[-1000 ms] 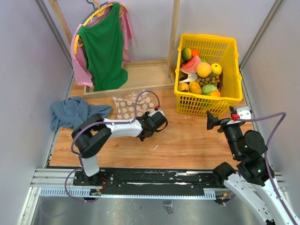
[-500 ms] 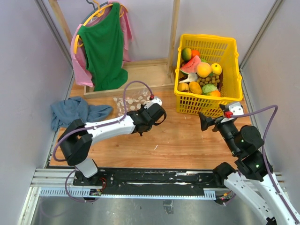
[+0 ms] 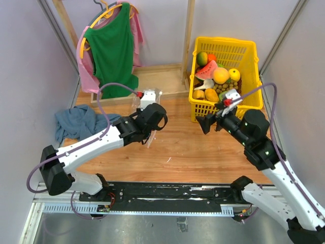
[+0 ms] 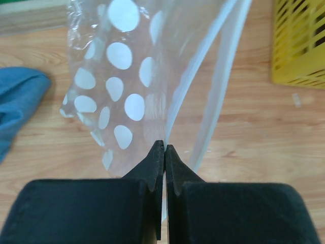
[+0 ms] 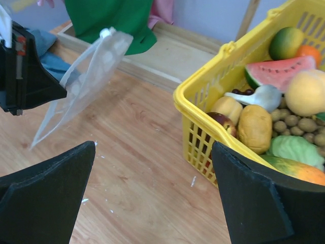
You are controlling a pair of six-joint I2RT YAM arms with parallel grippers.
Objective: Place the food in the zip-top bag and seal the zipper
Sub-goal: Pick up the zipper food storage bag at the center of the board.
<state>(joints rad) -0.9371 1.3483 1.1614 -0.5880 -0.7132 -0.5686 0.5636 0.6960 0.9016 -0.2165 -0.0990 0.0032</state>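
The clear zip-top bag (image 4: pixel 122 76) with white dots hangs in the air above the wooden table, its pale zipper (image 4: pixel 219 84) running down its right edge. My left gripper (image 4: pixel 165 145) is shut on the bag's edge beside that strip. From the right wrist the bag (image 5: pixel 86 76) slants down from the left gripper's black fingers (image 5: pixel 35 81). The food (image 3: pixel 218 81) lies heaped in the yellow basket (image 3: pixel 219 116): orange and yellow round fruits, a watermelon slice, a mango. My right gripper (image 3: pixel 205 123) stands open and holds nothing, just in front of the basket's front left corner (image 5: pixel 203 96).
A blue cloth (image 3: pixel 81 122) lies crumpled at the table's left. Behind it a wooden rack holds a green shirt (image 3: pixel 112 48) and pink clothes on hangers, over a low wooden base (image 3: pixel 152 79). Grey walls close in both sides.
My left gripper has shut on the bag and lifted it off the table. The right arm has reached forward and left, to the basket's front corner.
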